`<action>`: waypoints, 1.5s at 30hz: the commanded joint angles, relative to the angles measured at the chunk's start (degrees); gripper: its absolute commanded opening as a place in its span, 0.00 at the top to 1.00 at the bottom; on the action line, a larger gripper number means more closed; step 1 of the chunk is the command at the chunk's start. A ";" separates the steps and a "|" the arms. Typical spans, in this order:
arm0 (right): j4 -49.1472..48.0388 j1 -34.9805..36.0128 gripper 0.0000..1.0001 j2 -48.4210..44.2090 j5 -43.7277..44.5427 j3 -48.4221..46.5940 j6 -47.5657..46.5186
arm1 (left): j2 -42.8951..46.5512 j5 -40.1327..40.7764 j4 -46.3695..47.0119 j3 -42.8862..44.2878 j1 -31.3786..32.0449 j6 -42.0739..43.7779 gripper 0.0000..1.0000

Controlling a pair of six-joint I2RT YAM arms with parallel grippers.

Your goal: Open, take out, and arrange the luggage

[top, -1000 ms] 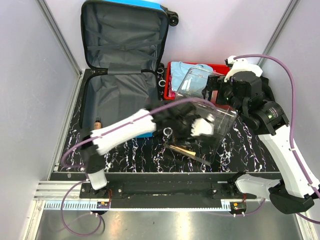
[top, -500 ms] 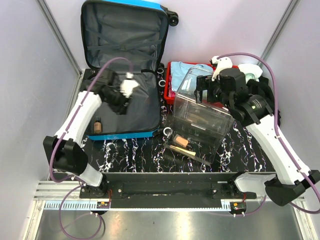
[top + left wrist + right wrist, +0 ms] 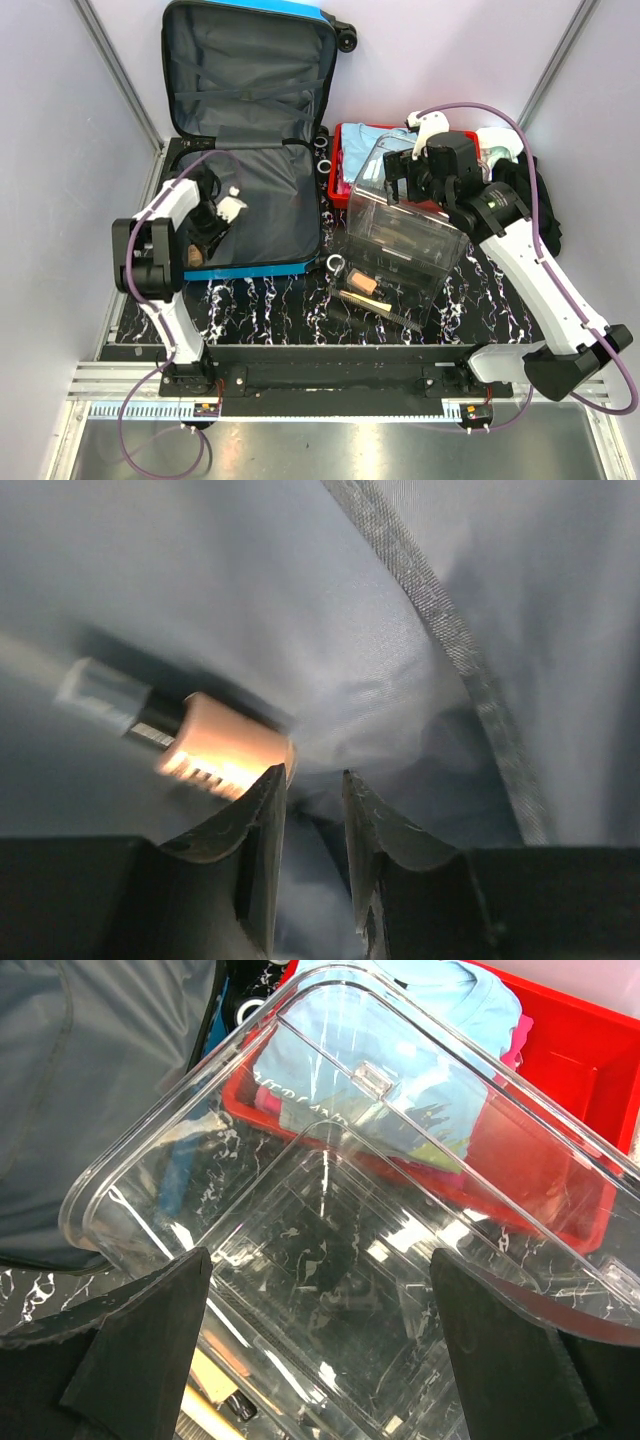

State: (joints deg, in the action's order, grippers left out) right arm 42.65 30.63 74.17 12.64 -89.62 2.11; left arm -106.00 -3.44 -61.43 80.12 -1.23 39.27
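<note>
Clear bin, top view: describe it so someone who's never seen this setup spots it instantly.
Find the big open blue suitcase at the table's back left; to its right sits a red tray of light blue clothing. The clear bin stands tilted in front of that tray on the black marbled tabletop. It is the only see-through container, so the tray shows through its walls.

I cannot read any words or numbers here. The light blue shirt [image 3: 440, 1020] in the red tray [image 3: 590, 1070] has white print, too blurry to read. The little bottle [image 3: 215, 755] by my left fingers [image 3: 262, 850] has tiny smudged marks.
</note>
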 commanded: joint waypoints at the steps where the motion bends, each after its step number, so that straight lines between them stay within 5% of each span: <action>1: -2.57 -0.05 0.04 0.36 1.15 -0.55 -1.67 | -4.12 5.64 0.70 2.14 -0.17 2.31 0.69; 13: -0.21 0.04 0.04 0.27 1.24 -1.87 -0.18 | -11.34 8.01 12.37 12.42 -0.35 -4.89 0.66; 18: -0.29 0.57 0.04 -1.57 -7.44 -1.78 -1.58 | -10.73 8.36 18.08 14.98 -0.78 -9.82 0.65; 25: 1.71 10.83 0.04 -2.46 -6.66 -2.22 -8.25 | -10.90 8.11 23.90 16.21 -1.14 -14.48 0.64; 30: 10.42 26.91 0.06 4.13 -10.35 -2.58 -14.93 | -7.92 4.67 23.64 13.67 -1.14 -16.33 0.62; 34: 16.83 30.62 0.23 7.21 -15.63 0.23 -14.77 | -3.96 5.02 23.20 9.99 -1.14 -16.59 0.61; 39: 18.26 34.13 0.58 10.72 -20.81 4.10 -10.55 | 2.28 4.41 22.93 5.32 -1.58 -17.03 0.60; 45: 17.90 36.60 0.88 18.98 -17.32 9.82 -7.82 | 6.24 3.71 22.67 3.12 -1.67 -17.56 0.59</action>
State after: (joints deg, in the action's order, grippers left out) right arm 59.48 66.13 87.99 -5.67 -82.35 -7.90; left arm -103.53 2.04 -40.32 84.14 -2.57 22.85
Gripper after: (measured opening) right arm 0.204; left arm 0.407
